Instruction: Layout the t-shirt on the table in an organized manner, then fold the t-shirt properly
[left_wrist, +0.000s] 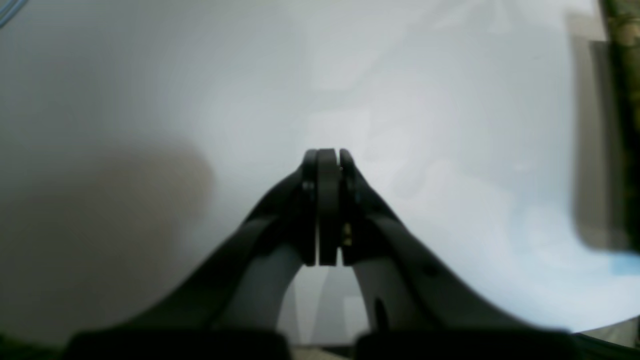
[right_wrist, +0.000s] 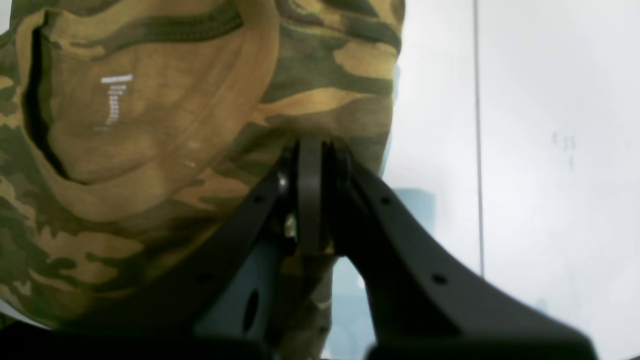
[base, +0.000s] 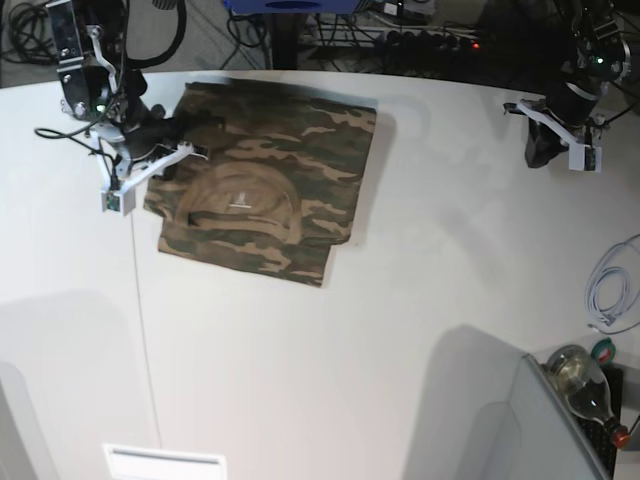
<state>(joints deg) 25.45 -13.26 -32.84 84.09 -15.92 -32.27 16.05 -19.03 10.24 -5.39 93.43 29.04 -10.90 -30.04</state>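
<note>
Left wrist view. The left gripper (left_wrist: 327, 157) hangs over the bare white table (left_wrist: 200, 100), its dark fingers (left_wrist: 309, 200) pressed flat together with nothing between them. A narrow strip of the camouflage t-shirt (left_wrist: 622, 75) shows at the far right edge of the view, well apart from the gripper. The picture is blurred, so finer detail of the tabletop cannot be told.

Right wrist view. The right gripper (right_wrist: 312, 147) is drawn closed at the hem of the t-shirt (right_wrist: 150, 150), its tips meeting the cloth at the shirt's edge; the jaws appear to pinch a fold of fabric, with cloth also showing below them between the finger arms. The tan inside of the neck opening with its small white label (right_wrist: 116, 97) lies to the left of the gripper. To the right of the shirt, the white table (right_wrist: 550, 150) carries a thin dark seam line (right_wrist: 477, 150).

Base view. The t-shirt (base: 270, 190) lies partly folded on the table (base: 350, 350), towards its far left part. The right gripper (base: 178, 130) reaches in over the table's far edge, at the left, forearm angled low, onto the shirt's left border. The left gripper (base: 540, 155) is held near the table's far right corner, pointing down, well apart from the shirt.
</note>
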